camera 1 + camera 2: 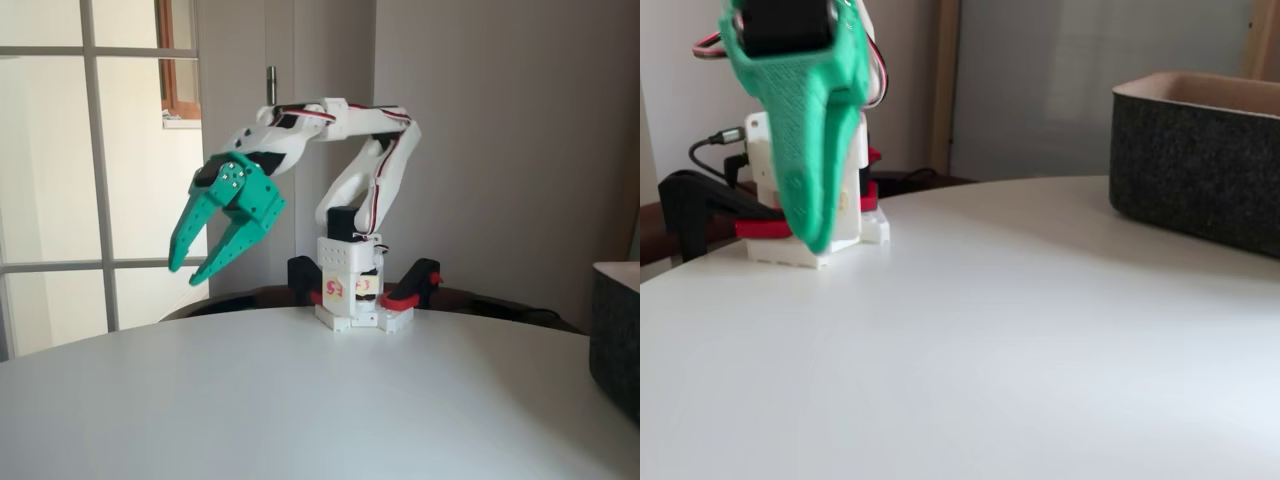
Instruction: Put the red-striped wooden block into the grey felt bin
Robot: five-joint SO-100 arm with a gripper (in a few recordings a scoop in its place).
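My green gripper (188, 271) hangs in the air above the white table, left of the arm's base, pointing down and to the left. Its two fingers stand apart with nothing between them. In a fixed view from the side the gripper (812, 235) appears as one green shape in front of the base. The grey felt bin (1200, 150) stands on the table at the right, dark with a paler rim; its corner (615, 330) also sits at the right edge of a fixed view. The red-striped wooden block is out of view.
The white arm base (350, 295) is clamped at the table's far edge with black and red clamps (420, 285). A round white table (300, 400) stretches toward the cameras. A window and a wall stand behind.
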